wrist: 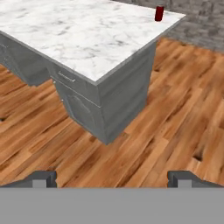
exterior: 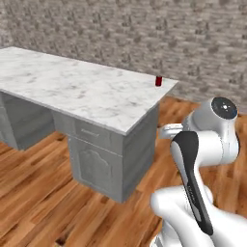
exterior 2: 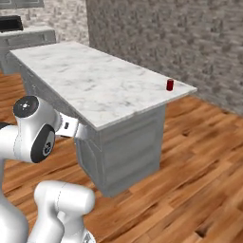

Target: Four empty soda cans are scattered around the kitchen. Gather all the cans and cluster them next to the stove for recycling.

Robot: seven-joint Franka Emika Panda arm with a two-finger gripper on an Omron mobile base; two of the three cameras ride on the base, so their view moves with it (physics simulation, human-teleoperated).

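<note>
One soda can (exterior: 158,81) stands upright at the far right corner of the marble island (exterior: 72,87) in the left base view. Right base view: same can (exterior 2: 170,85), same far corner, near the edge. Hand view: gripper (wrist: 112,179) spread wide, empty; can (wrist: 159,13) lies well ahead, up and right of the jaws.

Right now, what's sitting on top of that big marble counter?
One red soda can stands upright near the far corner of the marble counter. Nothing else shows on top. What is inside its grey cabinets stays hidden.
</note>
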